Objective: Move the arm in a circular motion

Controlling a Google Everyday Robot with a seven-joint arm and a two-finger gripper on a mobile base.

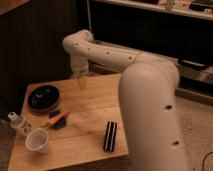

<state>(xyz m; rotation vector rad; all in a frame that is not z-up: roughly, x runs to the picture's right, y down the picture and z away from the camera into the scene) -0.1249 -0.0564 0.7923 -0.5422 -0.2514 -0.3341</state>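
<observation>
The arm point(145, 85) is a thick cream-white tube with small dark screw holes. It rises from the lower right, runs left across the frame and bends down at an elbow point(80, 42). Its small beige gripper point(81, 81) hangs over the far middle of the wooden table point(90, 112), above the tabletop and right of a black dish. Nothing shows between the gripper and the table beneath it.
On the table lie a black dish point(43, 96) at the far left, a blue and orange object point(59, 118), a white cup point(37, 141), a small white bottle point(17, 121) at the left edge, and a black striped block point(110, 135). Dark shelving stands behind.
</observation>
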